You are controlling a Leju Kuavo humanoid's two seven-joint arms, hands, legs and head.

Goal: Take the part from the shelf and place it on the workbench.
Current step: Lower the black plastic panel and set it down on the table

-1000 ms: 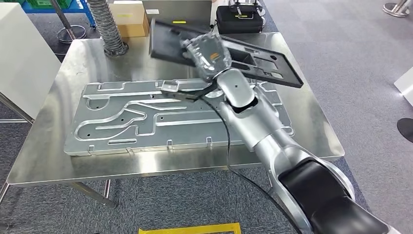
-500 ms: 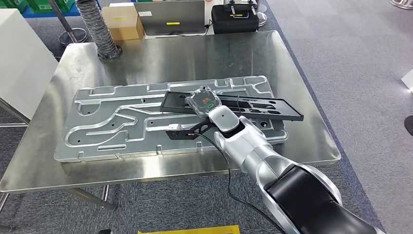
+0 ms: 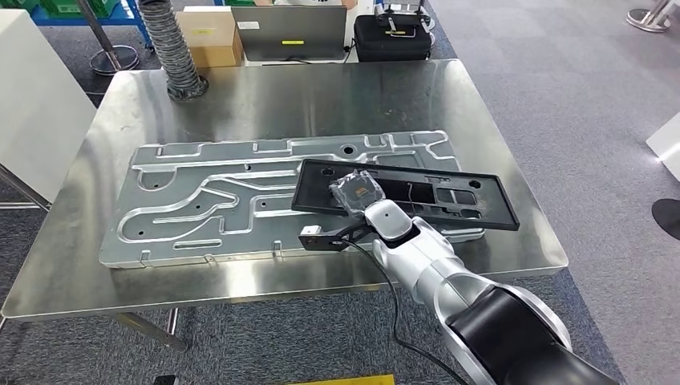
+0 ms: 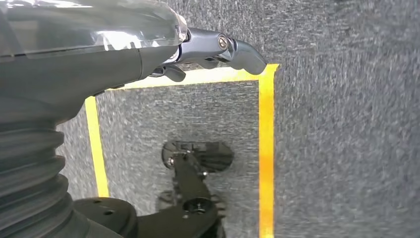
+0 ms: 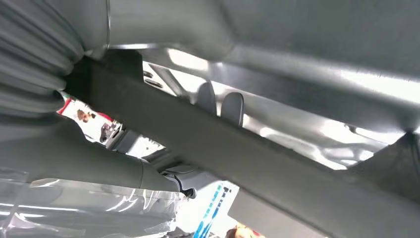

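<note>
The part is a long flat black panel (image 3: 449,194) with cut-outs. It lies nearly level, low over the right half of a large silver grooved plate (image 3: 200,200) on the steel workbench (image 3: 321,96). Whether it touches the plate I cannot tell. My right hand (image 3: 357,191), under a clear cover, grips the panel near its left end. In the right wrist view the panel's dark edge (image 5: 257,158) runs across, with fingers (image 5: 233,106) wrapped behind it. My left hand (image 4: 148,49) hangs above grey carpet and holds nothing.
A ribbed hose (image 3: 178,52), a cardboard box (image 3: 210,36), a laptop (image 3: 290,32) and a black case (image 3: 394,36) stand along the workbench's far edge. A white cabinet (image 3: 36,104) is on the left. Yellow floor tape (image 4: 266,148) frames the carpet below.
My right hand has brought the black panel down and toward me, from tilted high over the far side to nearly flat over the silver plate. The camera view has shifted slightly.
</note>
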